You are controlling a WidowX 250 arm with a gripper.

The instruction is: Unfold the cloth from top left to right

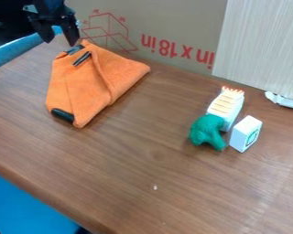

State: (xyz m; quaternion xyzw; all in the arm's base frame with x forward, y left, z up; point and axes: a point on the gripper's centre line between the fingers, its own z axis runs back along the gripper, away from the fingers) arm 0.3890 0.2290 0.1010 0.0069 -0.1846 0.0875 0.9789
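One orange cloth [78, 89], folded — just below hand [59, 43] in view — fingers spread wide, gripping nothing.

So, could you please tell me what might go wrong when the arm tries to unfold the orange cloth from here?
The gripper is by the top corner of the cloth, where layers overlap, so it might pinch several at once and drag the whole bundle. The cardboard stands close behind that corner and could get bumped. If the cloth slides far right instead of opening, it might knock the green toy.
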